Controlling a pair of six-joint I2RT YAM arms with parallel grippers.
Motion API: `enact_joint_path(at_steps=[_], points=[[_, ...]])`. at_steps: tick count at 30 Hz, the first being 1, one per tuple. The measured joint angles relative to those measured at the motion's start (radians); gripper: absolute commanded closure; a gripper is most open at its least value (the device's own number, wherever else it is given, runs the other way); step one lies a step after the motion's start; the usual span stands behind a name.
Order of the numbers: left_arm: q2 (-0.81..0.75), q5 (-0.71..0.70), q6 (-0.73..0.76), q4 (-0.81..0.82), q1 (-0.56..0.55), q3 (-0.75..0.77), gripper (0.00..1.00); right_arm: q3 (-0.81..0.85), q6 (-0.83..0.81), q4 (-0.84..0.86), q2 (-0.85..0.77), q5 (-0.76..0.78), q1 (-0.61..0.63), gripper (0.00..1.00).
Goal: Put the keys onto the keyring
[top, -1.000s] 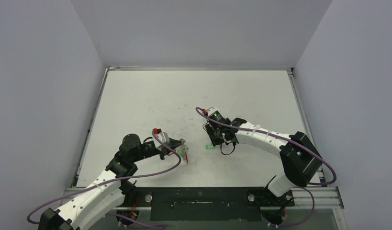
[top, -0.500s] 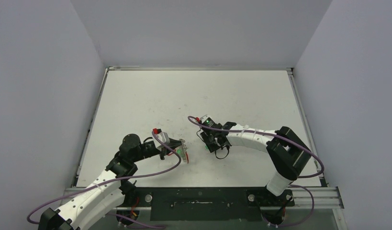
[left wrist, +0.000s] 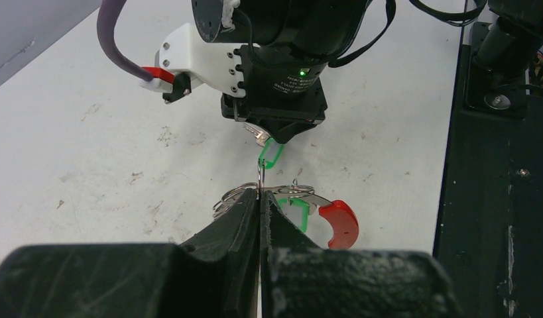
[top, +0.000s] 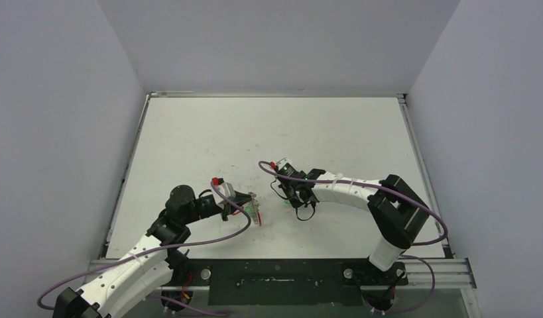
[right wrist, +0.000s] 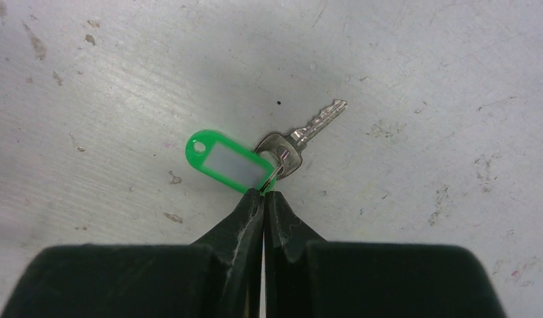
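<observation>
Two pairs of fingers are each pressed together on something thin. Those of the right gripper (right wrist: 264, 199) pinch the small silver metal key (right wrist: 285, 149) at the little link joining its head to its oblong green plastic tag (right wrist: 230, 163). The tag juts just up and left of the tips, and the toothed blade points up and right, over the white table (right wrist: 421, 79).

The left gripper (left wrist: 260, 202) clamps the wire of the large keyring with its red curved arc (left wrist: 339, 224). The fringe of silvery loops (left wrist: 230, 199) fans out just left of the tips, and a second green tag (left wrist: 294, 213) and the red arc lie just right of them. A thin wire end stands up from the pinch. The key's tag is down at the table top, well beyond and below it, not touching.

The key looks light and stiff, its metal smooth enough to slip. The tag probably swings freely on its link, so a hold at the link seems the steadiest. The keyring wire looks springy, so it is best gripped close beside the open end so that it cannot flex away.
</observation>
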Motion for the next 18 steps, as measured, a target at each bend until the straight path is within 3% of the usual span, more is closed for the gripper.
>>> enact_joint_path(at_steps=[10, 14, 18], points=[[0.0, 0.0, 0.003, 0.0, 0.0, 0.0, 1.0, -0.018, 0.0, 0.024, -0.135, -0.004, -0.008, 1.0], [0.0, 0.0, 0.006, 0.0, 0.0, 0.0, 1.0, -0.02, -0.001, 0.037, -0.143, -0.013, -0.016, 0.74], [0.0, 0.0, 0.008, 0.0, 0.0, 0.0, 1.0, -0.02, -0.011, 0.037, -0.128, -0.022, -0.016, 0.67]])
